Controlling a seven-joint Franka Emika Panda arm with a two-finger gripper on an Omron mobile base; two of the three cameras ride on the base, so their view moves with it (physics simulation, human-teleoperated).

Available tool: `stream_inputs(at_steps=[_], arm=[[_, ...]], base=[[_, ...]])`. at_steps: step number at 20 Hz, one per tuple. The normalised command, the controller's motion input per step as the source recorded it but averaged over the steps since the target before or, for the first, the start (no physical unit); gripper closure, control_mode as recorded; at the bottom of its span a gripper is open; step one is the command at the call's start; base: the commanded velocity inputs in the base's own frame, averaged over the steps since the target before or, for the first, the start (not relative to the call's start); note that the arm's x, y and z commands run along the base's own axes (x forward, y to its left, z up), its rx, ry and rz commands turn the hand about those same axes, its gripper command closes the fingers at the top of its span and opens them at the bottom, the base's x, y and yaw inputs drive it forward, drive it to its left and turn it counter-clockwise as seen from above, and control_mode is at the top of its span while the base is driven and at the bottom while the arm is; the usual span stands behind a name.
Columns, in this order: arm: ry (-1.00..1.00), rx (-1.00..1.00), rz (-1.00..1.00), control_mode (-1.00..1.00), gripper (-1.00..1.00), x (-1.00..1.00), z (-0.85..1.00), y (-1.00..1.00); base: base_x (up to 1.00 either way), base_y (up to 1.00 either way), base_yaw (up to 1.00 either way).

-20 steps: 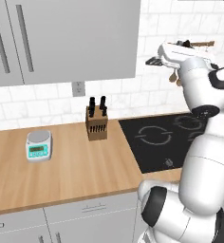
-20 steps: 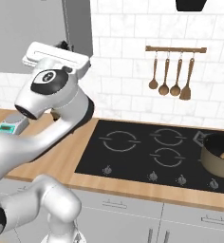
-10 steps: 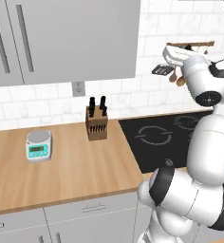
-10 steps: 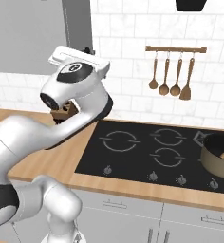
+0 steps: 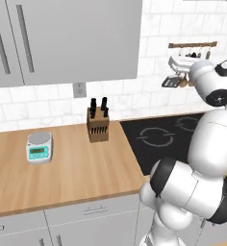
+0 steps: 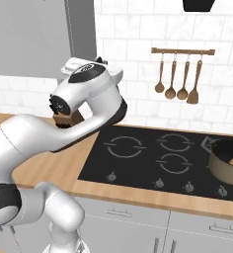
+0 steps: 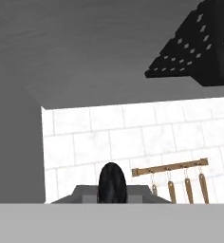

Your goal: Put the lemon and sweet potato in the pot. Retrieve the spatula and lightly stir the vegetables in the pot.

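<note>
Spatula (image 5: 171,82) pinched in the hand (image 5: 177,72) (left base view), while right base view shows the pot (image 6: 226,174).

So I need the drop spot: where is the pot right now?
In the right base view the pot sits at the far right edge of the black cooktop, below and right of the hanging wooden utensils.
</note>
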Motion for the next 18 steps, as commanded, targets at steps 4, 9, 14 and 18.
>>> stream_inputs(at_steps=[4,9,14,18], arm=[[0.00,0.00,0.00,1.00,1.00,0.00,0.00,0.00],[0.00,0.00,0.00,1.00,1.00,0.00,0.00,0.00],[0.00,0.00,0.00,1.00,1.00,0.00,0.00,0.00],[0.00,0.00,0.00,1.00,1.00,0.00,0.00,0.00]], base=[[-0.38,-0.33,0.00],[-0.54,-0.77,0.00],[-0.07,-0.95,0.01],[0.33,-0.96,0.09]])
